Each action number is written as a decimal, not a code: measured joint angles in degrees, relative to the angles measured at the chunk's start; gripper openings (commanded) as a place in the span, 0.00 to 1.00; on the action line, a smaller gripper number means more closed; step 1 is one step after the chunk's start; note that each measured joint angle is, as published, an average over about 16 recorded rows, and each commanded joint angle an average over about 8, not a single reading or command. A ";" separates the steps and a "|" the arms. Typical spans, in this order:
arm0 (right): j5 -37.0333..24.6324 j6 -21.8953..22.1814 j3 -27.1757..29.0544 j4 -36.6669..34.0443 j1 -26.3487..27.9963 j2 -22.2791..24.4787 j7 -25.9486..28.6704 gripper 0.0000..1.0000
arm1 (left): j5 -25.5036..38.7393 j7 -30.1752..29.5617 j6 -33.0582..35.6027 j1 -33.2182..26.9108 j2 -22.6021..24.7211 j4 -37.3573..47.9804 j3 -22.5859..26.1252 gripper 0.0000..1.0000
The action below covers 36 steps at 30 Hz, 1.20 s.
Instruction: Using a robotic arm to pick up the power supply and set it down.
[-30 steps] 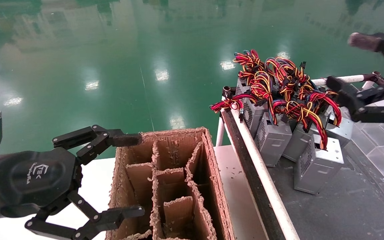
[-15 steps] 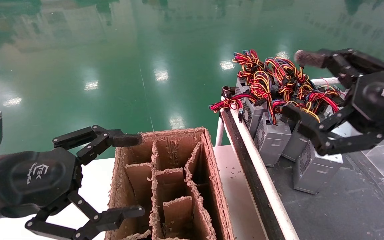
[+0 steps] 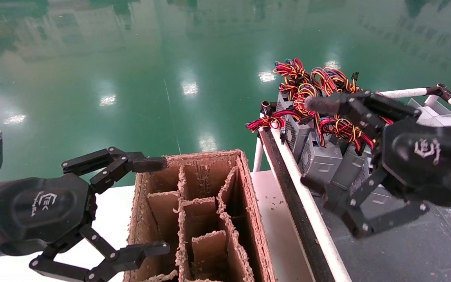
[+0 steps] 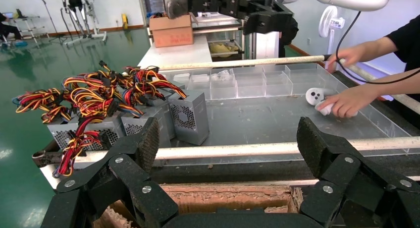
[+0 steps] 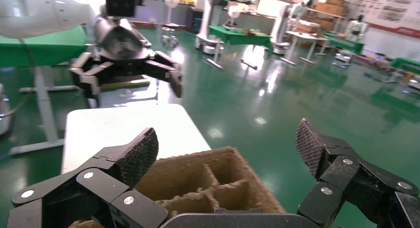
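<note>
Approach to the power supply cluster, nothing gripped yet

Left of the cardboard box (image 3: pixel 198 211): left end effector (image 3: pixel 153 205) parked, spread wide, empty. Right of the cardboard box: power supply (image 3: pixel 319 162) upright among its twins in the grey tray, right end effector (image 3: pixel 319 145) spread and empty in front. Best lowered squarely onto the casing, clear of the wires (image 3: pixel 319 98).

White table (image 3: pixel 108 203) under divided cardboard box (image 3: pixel 202 219); grey tray (image 3: pixel 405 250) bearing clustered power supplies (image 3: pixel 319 162)
</note>
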 measured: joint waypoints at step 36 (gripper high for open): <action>-18.62 -16.32 25.57 -1.69 -13.78 -10.92 13.81 1.00 | -0.02 0.01 -0.02 0.01 -0.01 0.01 0.01 1.00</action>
